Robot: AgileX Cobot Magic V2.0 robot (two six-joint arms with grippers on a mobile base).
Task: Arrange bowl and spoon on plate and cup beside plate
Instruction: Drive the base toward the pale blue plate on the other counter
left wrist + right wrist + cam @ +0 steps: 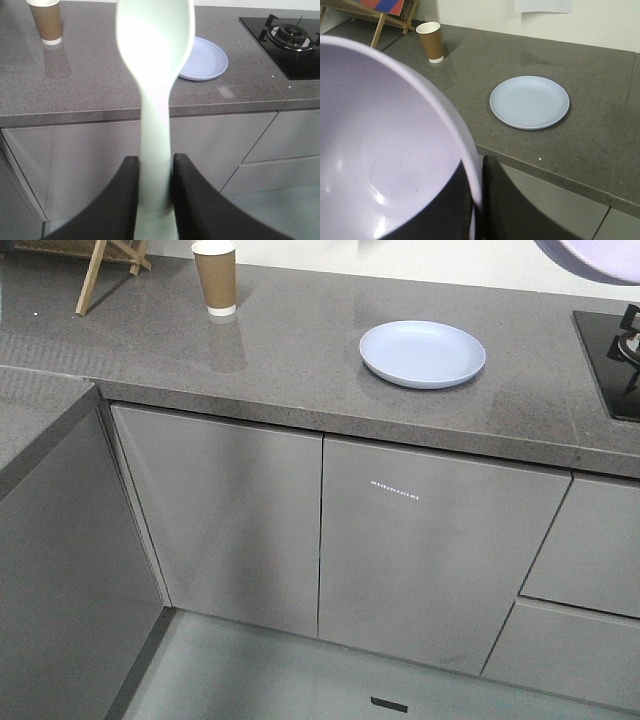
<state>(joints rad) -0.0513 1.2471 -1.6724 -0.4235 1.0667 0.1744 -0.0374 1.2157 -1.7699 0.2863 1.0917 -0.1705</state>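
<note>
Bowl [385, 165] first, I reckon: right gripper [477, 200] pinches its rim, in the air short of the bare plate [422, 353], so centre it over and lower flat. Left gripper [155, 161] pinches the spoon [155, 60] handle; cup [215, 278] stands well left of the plate. White marks [394, 490] on the cupboard door [430, 570] below: can't make out what they are.

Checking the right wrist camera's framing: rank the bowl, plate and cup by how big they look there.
1. bowl, filling the left half, but only because it sits right against the camera.
2. plate
3. cup
</note>
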